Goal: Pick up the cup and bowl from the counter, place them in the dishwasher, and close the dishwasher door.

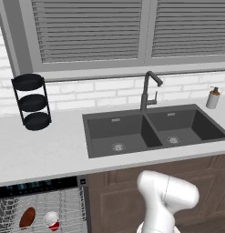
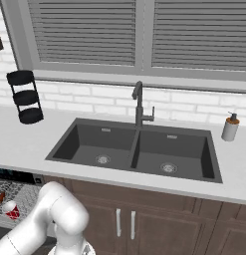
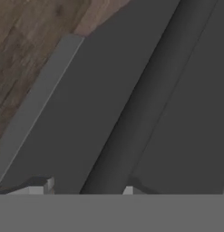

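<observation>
Cup [image 1: 52,220] and bowl [image 1: 27,217] racked in the dishwasher [image 1: 38,207] — gripper [image 3: 81,188], fingers apart, straddles the door's [image 3: 86,104] bar handle [image 3: 131,118], apparently ready to swing it shut

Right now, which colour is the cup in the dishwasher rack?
Red with a white rim; the cup shows best in the left base view.

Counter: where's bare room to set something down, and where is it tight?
Free: the counter between the three-tier stand and the sink, plus the strip along its front edge. Tighter: the far right corner by the soap dispenser, and behind the sink around the faucet.
</observation>
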